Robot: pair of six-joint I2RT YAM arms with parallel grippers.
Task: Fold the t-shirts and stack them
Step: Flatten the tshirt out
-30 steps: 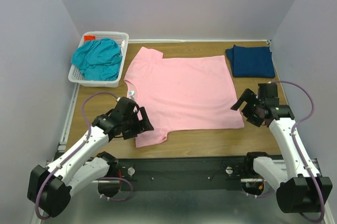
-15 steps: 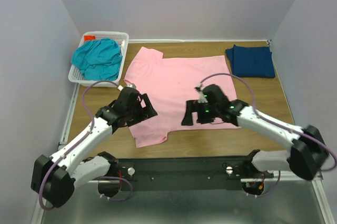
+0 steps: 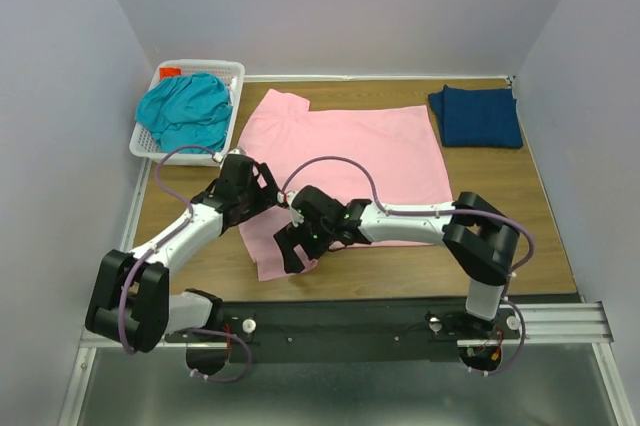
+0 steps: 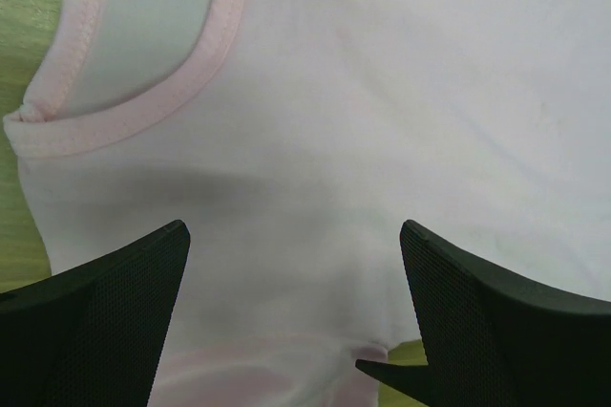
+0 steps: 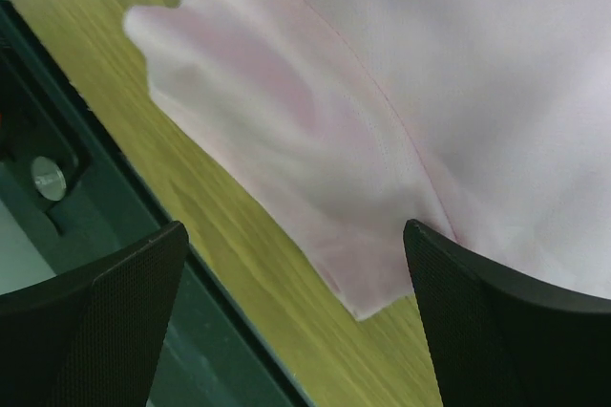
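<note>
- My left tool (image 4: 291,230) stands wide open and empty above the collar (image 4: 143,111) of the pink t-shirt (image 3: 350,156), at its 9 o'clock edge.
- My right tool (image 5: 294,230), equally wide and empty, hovers over the sleeve (image 5: 286,130) at 7 o'clock.
- The shirt lies flat on the surface (image 3: 420,266); it's limp, light cotton, so I'd pinch the seams.

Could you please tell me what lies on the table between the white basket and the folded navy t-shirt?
In the top view, the far part of the spread pink t-shirt lies between the basket and the navy t-shirt.
</note>
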